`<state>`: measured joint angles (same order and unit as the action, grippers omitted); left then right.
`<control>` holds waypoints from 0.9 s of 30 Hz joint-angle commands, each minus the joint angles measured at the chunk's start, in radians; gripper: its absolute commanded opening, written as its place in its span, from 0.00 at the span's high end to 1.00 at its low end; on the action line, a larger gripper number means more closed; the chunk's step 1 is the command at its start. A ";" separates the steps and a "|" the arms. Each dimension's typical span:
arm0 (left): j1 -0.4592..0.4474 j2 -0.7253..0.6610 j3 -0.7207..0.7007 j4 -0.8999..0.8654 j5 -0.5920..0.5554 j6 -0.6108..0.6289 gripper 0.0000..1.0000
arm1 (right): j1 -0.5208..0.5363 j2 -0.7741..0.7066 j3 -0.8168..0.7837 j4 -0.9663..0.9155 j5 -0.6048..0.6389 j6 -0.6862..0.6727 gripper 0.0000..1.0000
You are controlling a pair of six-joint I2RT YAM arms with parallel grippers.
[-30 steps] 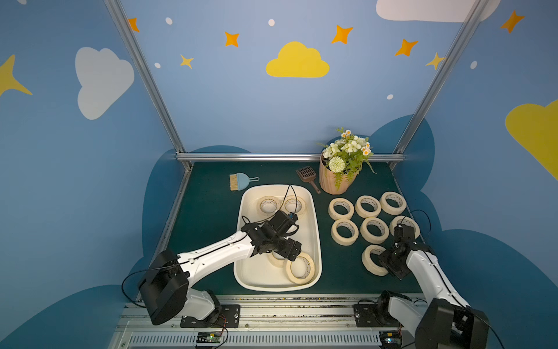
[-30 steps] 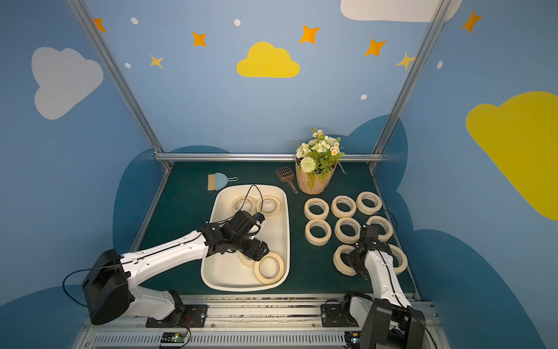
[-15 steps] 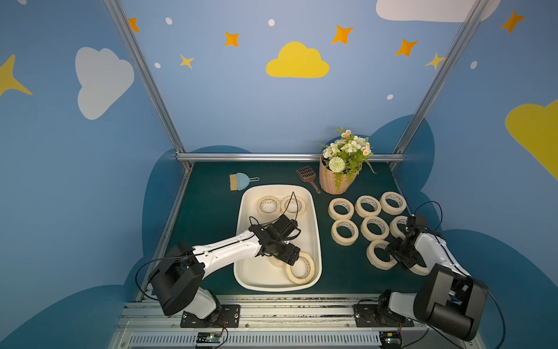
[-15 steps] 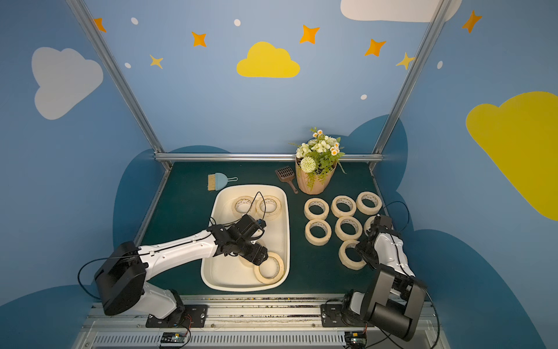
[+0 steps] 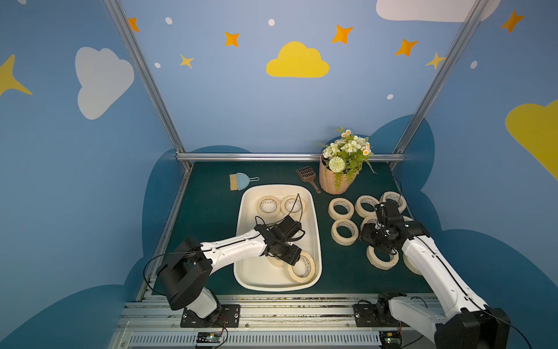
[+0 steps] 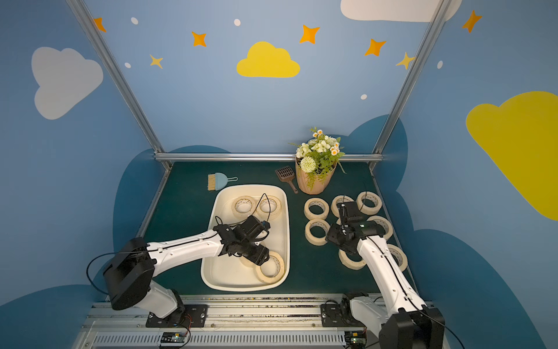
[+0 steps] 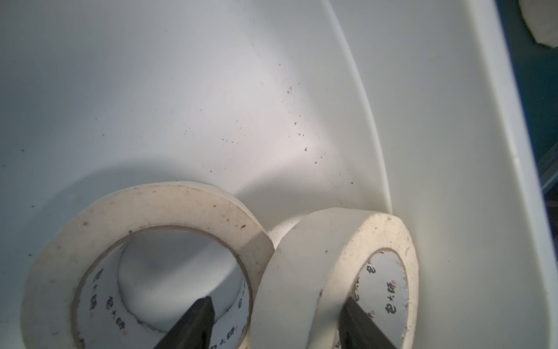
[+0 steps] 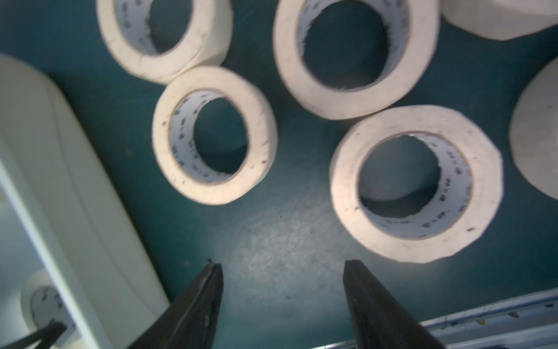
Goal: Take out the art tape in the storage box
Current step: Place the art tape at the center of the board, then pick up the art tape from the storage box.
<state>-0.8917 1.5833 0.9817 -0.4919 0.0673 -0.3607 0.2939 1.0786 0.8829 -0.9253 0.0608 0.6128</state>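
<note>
The cream storage box [image 5: 256, 273] [image 6: 226, 272] holds two flat art tape rolls at its far end [image 5: 268, 198] [image 5: 293, 198]. Two more lie near its front. My left gripper [image 5: 294, 261] [image 6: 262, 260] [image 7: 277, 302] reaches down between those two. One finger stands inside the flat roll [image 7: 169, 205], the other inside the tilted roll [image 7: 302, 266] leaning on the box wall. The jaws are open, with a gap at the flat roll's wall. My right gripper [image 5: 367, 241] [image 6: 333, 238] [image 8: 283, 264] hangs open and empty over the green mat, beside several rolls [image 5: 344, 240] [image 8: 259, 121].
A ribbed pot of flowers [image 5: 336, 178] and a brown scoop [image 5: 308, 176] stand behind the rolls on the mat. A blue dustpan with brush [image 5: 241, 181] lies behind the box. A metal rail [image 5: 271, 302] runs along the table's front edge.
My right gripper has let go of a roll on the mat, opened, and swung left toward the box. My left gripper's jaws have narrowed around the two near rolls.
</note>
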 commanded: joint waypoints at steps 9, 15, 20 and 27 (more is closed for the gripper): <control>0.008 0.022 0.120 -0.206 -0.166 0.034 0.84 | 0.502 0.131 0.151 -0.089 -0.022 0.132 0.31; 0.012 -0.053 0.183 -0.255 -0.222 0.054 0.84 | 0.602 0.251 0.269 -0.022 -0.055 0.128 0.31; 0.011 -0.082 0.217 -0.248 -0.238 0.057 0.84 | 0.623 0.337 0.327 0.059 -0.099 0.128 0.33; 0.012 -0.118 0.212 -0.210 -0.214 0.034 0.84 | 0.617 0.443 0.388 0.099 -0.116 0.125 0.42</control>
<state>-0.8818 1.5085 1.1885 -0.7246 -0.1570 -0.3157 0.9123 1.4933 1.2381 -0.8577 -0.0364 0.7288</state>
